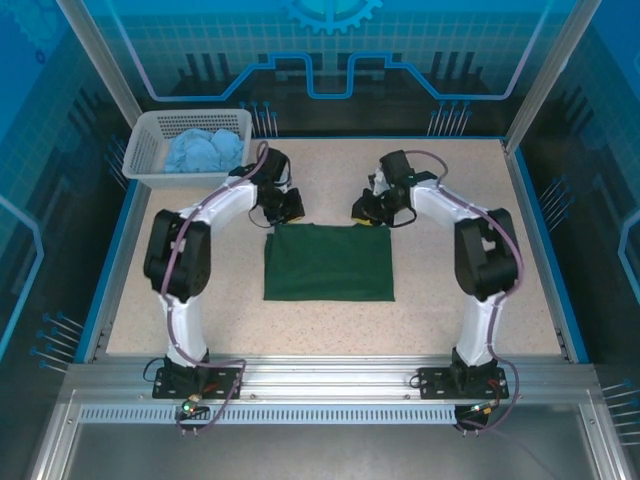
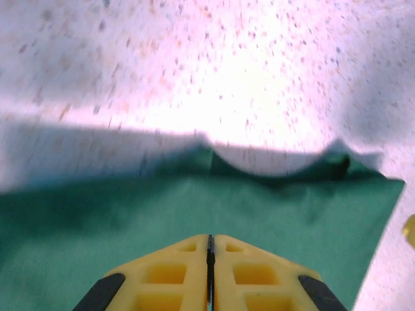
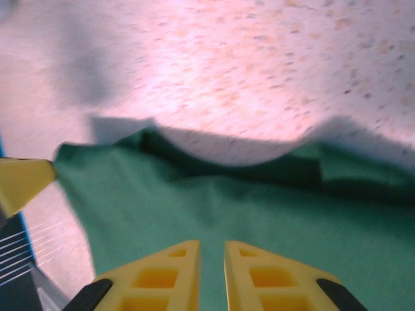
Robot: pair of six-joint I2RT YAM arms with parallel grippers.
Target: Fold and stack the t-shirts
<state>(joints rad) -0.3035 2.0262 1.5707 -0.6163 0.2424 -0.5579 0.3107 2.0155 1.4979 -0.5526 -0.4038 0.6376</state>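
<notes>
— If the two arms rise unevenly from where they are, what goes wrong with the green shirt (image 1: 329,262)?
— My guess is that the neat rectangle skews. It lies in the middle of the bench (image 1: 330,320), with one arm at each of its far corners. One corner pulled ahead of the other would drag the layers apart.
— Are the jaws gripping it?
— The left jaws are pressed together, tips over the cloth and short of its far edge. I cannot tell whether any cloth is caught between them. The right jaws stand a slim gap apart, with green showing through it, and seem to hold nothing.
— So a miss is possible too.
— Yes. Thin cloth lying flat gives little to bite on. The jaws could close on the top layer alone, and then the fold would open like a book as it lifts.
— How does the shirt look?
— Dark green and soft, folded to a wide rectangle, with the sleeves tucked out of sight. Its far edge is wavy, with a dip near the middle and shadow under it, so it isn't quite flat there.
— And the other one?
— The blue shirt (image 1: 205,152) sits crumpled in the white basket (image 1: 140,150) at the far left corner, well apart and not yet folded.
</notes>
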